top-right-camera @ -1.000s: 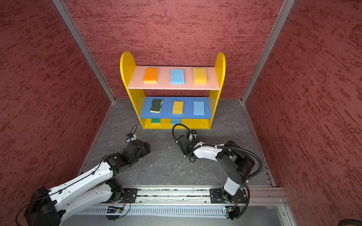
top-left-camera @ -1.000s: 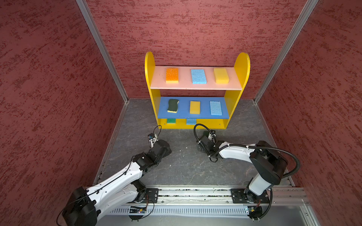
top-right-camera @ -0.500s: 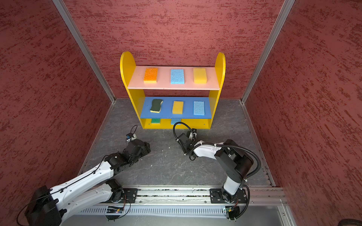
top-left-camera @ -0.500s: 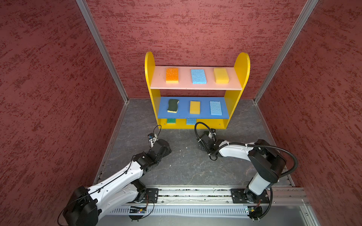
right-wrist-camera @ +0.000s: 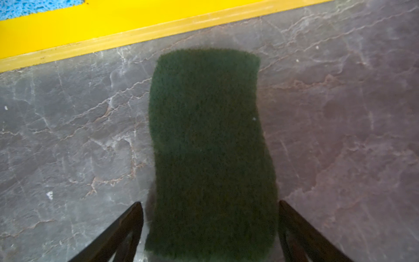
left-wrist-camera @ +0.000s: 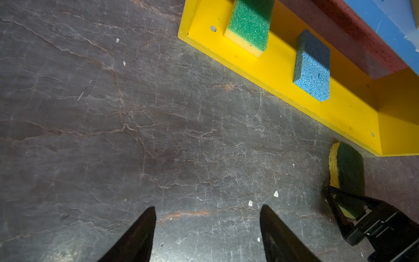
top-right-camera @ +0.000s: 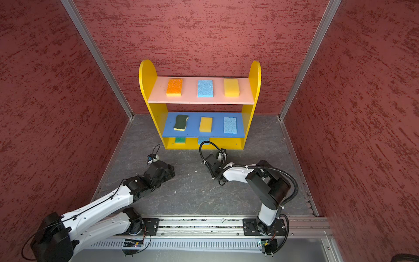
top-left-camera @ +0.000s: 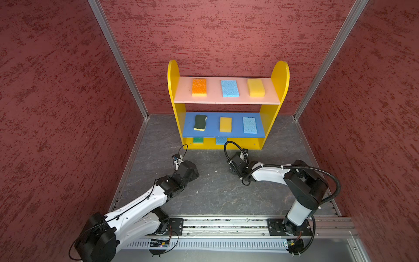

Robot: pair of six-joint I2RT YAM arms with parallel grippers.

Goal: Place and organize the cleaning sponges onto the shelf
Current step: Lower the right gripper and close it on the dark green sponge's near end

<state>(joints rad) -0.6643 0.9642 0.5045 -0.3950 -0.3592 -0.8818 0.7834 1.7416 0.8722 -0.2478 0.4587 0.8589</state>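
Counting stock against the shelf (top-left-camera: pixel 280 74): we log eight sponges (top-left-camera: pixel 230 88) shelved (three per upper board, two on its base). Outstanding: one dark-green scourer (right-wrist-camera: pixel 208 136), on the floor (left-wrist-camera: pixel 113 136) just before the shelf's base. Right gripper (right-wrist-camera: pixel 209 203) straddles it, jaws apart, not yet gripping. Left gripper (left-wrist-camera: pixel 207 206) spread wide, empty, near the shelf front.

The shelf's (top-left-camera: pixel 280 74) pink board (top-left-camera: pixel 213 91) holds an orange sponge (top-left-camera: pixel 199 87), blue sponge (top-left-camera: pixel 230 88) and yellow sponge (top-left-camera: pixel 256 87); the blue board (top-left-camera: pixel 213 127) a scourer (top-left-camera: pixel 200 122), yellow block (top-left-camera: pixel 225 124) and blue block (top-left-camera: pixel 249 125); the base (left-wrist-camera: pixel 283 68) a green-topped sponge (left-wrist-camera: pixel 249 20) and a blue one (left-wrist-camera: pixel 314 74). The last scourer (right-wrist-camera: pixel 208 147) lies dark side up on the bench (left-wrist-camera: pixel 113 136), just before the base.
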